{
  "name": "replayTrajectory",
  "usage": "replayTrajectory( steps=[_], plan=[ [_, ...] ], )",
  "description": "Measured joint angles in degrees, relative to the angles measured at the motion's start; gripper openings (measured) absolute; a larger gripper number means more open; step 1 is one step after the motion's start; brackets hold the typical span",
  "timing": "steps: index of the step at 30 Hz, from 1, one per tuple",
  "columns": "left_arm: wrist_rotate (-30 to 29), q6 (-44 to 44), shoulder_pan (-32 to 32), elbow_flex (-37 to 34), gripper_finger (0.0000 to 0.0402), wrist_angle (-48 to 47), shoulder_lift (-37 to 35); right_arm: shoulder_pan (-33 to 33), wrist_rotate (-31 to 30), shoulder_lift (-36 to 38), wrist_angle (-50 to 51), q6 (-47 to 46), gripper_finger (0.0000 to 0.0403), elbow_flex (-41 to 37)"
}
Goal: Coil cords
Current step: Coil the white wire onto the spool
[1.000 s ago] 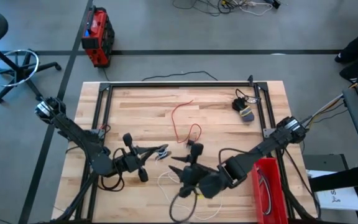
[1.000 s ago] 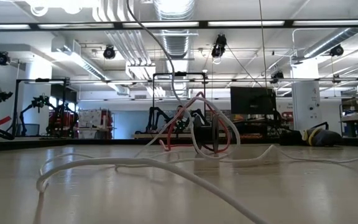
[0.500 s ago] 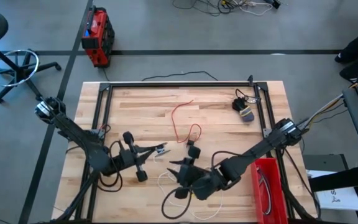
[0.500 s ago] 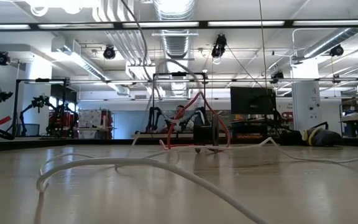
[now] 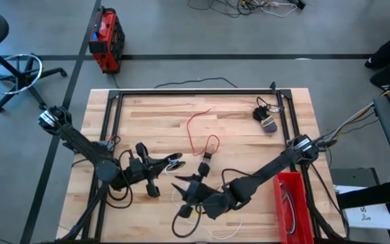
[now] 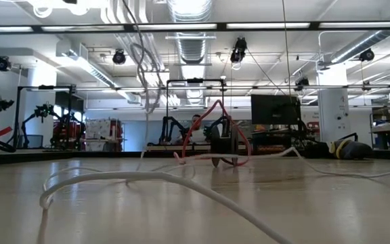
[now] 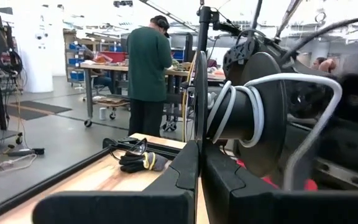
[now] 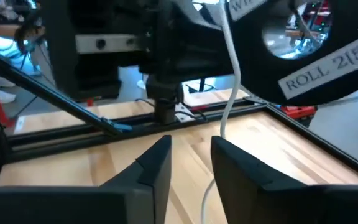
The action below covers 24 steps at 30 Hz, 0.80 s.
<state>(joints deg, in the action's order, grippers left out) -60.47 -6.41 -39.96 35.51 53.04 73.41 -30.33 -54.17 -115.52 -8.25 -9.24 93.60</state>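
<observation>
The white cord (image 5: 180,205) lies in loose loops near the table's front edge (image 6: 114,177); one stretch of it rises off the wood (image 6: 144,102). My left gripper (image 5: 176,160) is shut on a black spool of the white cord left of centre, fingers pressed together (image 7: 197,180). My right gripper (image 5: 179,188) is open just nearer the front edge, and the cord (image 8: 225,99) hangs down between its fingers (image 8: 191,168). The red cord (image 5: 202,135) stands as an arch (image 6: 217,132) mid-table, its dark spool (image 5: 206,158) on the wood. Work gloves and safety glasses rest at the far right. My left gripper pinches the rim of the white cord's spool at its fingertips (image 5: 175,160), fingers roughly level and pointing toward the table's right. The cord falls slack below the hold to the table. Whether my right gripper's fingers touch the cord, I cannot tell.
A black frame rail (image 5: 195,92) runs round the table. A red bin (image 5: 291,203) stands at the near right corner. A red toolbox (image 5: 105,41) sits on the floor beyond the far edge. A person (image 7: 148,68) stands in the room behind.
My right gripper has moved toward the table's left edge and slightly toward the near edge, staying open. The raised stretch of white cord has shifted with it, away from the red arch, and now rises higher off the table.
</observation>
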Motion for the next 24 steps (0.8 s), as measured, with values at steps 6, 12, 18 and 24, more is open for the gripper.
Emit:
replayTrajectory(
  steps=[6, 12, 18, 24],
  plan=[
    [0.0, 2.7, 1.5, 0.0, 0.0000, 0.4, 0.0, 0.8, 0.3, 0.0, -0.1, 0.3, 0.0018, 0.0],
    [0.0, 2.6, 1.5, 0.0, 0.0000, 0.3, 0.0, -0.1, 0.0, 0.1, 0.2, 0.3, 0.0035, 0.0],
    [-0.1, 2.1, 1.5, 0.0, 0.0000, 0.3, 0.0, -2.1, -3.2, 0.2, 0.3, 0.1, 0.0098, 0.0],
    [-0.1, 2.1, 1.5, 0.0, 0.0000, 0.3, 0.0, -3.0, -15.2, 0.3, 0.1, 0.1, 0.0156, 0.0]
  ],
)
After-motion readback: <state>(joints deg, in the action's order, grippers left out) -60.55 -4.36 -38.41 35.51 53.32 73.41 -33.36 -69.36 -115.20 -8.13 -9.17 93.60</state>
